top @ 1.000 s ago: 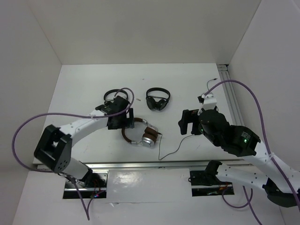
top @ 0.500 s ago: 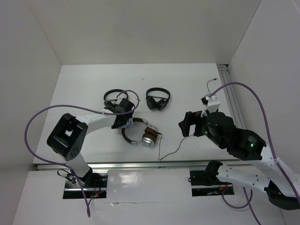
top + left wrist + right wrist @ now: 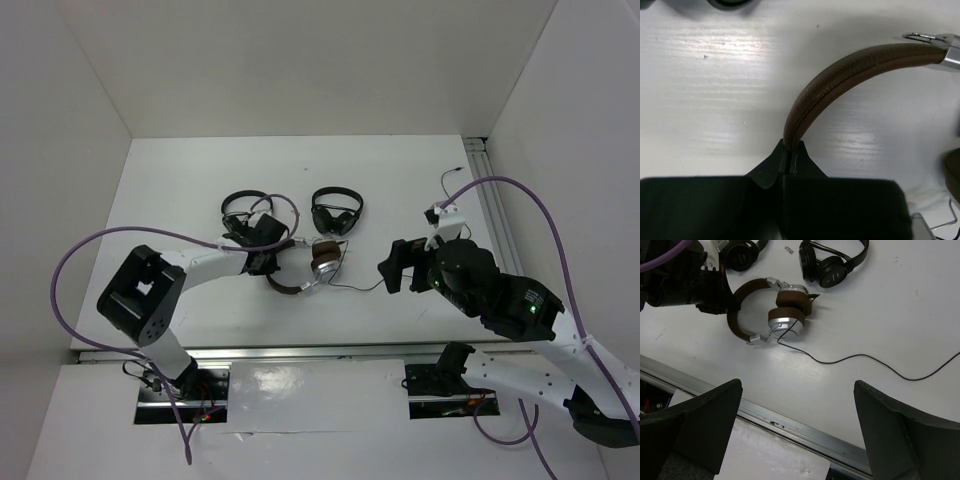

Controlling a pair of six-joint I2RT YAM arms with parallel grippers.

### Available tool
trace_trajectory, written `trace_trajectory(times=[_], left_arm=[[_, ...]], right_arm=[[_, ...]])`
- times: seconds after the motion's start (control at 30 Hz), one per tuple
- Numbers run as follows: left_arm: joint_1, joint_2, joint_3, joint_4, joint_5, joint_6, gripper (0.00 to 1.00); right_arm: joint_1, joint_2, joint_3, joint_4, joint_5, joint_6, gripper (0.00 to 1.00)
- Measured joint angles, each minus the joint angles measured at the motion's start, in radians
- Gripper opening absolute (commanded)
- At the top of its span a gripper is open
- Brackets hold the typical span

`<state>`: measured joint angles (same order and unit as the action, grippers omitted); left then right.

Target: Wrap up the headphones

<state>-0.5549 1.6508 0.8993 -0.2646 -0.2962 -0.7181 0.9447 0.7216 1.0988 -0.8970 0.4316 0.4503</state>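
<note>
Three pairs of headphones lie on the white table (image 3: 170, 190). The largest, the brown-and-silver headphones (image 3: 300, 275), sits near the middle of the table, just in front of the other two. Behind it to the left is one small black pair (image 3: 243, 208) and behind it to the right a second black pair (image 3: 337, 212), each well apart from the other.

The left gripper (image 3: 268, 258) reaches in from the left, and its jaws are pressed together on the brown headband (image 3: 840, 75). The wrist view shows the leather band running straight down into the narrow gap between the black fingertips (image 3: 771, 167). From there the band arches up and to the right to a silver hinge at the edge of that view. In the right wrist view the two earcups (image 3: 788, 315) lie close together, the brown-padded one partly over the silver one.

A thin black cable (image 3: 865, 360) leaves the brown-padded cup and trails loosely to the right across the table, running out of the right wrist view.

The right gripper (image 3: 392, 268) hangs to the right of the headphones, over the cable, with its jaws spread wide and nothing between them. A metal rail (image 3: 790, 422) runs along the near edge of the table
</note>
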Motion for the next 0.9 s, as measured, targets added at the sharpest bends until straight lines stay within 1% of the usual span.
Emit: trace_trajectory(times=[0.1,0.17,0.23,0.33,0.43,0.63,0.77,0.9], left_arm=[[-0.058,-0.014,0.009,-0.068,-0.029,-0.027,0.0],[-0.12,-0.034,0.039,-0.164,-0.044,-0.051,0.0],[-0.183,-0.063,0.101,-0.268,-0.063,-0.058,0.0],[-0.27,-0.116,0.252,-0.46,-0.099,-0.052,0.0],[-0.324,-0.177,0.411,-0.606,-0.151,-0.063,0.0],[-0.336,-0.268,0.731,-0.86,-0.336,-0.078,0.0],[-0.324,-0.251,0.923,-1.002,-0.446,-0.069,0.0],[-0.29,-0.204,1.056,-1.068,-0.493,-0.038,0.0]], right_arm=[[0.0,0.0,0.0,0.016,-0.005,-0.01,1.0],[0.0,0.0,0.0,0.037,-0.009,-0.024,1.0],[0.0,0.0,-0.001,0.072,-0.018,-0.039,1.0],[0.0,-0.003,-0.013,0.145,-0.026,-0.057,1.0],[0.0,-0.025,-0.044,0.229,-0.034,-0.072,1.0],[0.0,-0.1,-0.185,0.453,-0.076,-0.121,1.0],[0.0,-0.143,-0.295,0.624,-0.092,-0.153,1.0],[0.0,-0.141,-0.394,0.807,-0.113,-0.182,1.0]])
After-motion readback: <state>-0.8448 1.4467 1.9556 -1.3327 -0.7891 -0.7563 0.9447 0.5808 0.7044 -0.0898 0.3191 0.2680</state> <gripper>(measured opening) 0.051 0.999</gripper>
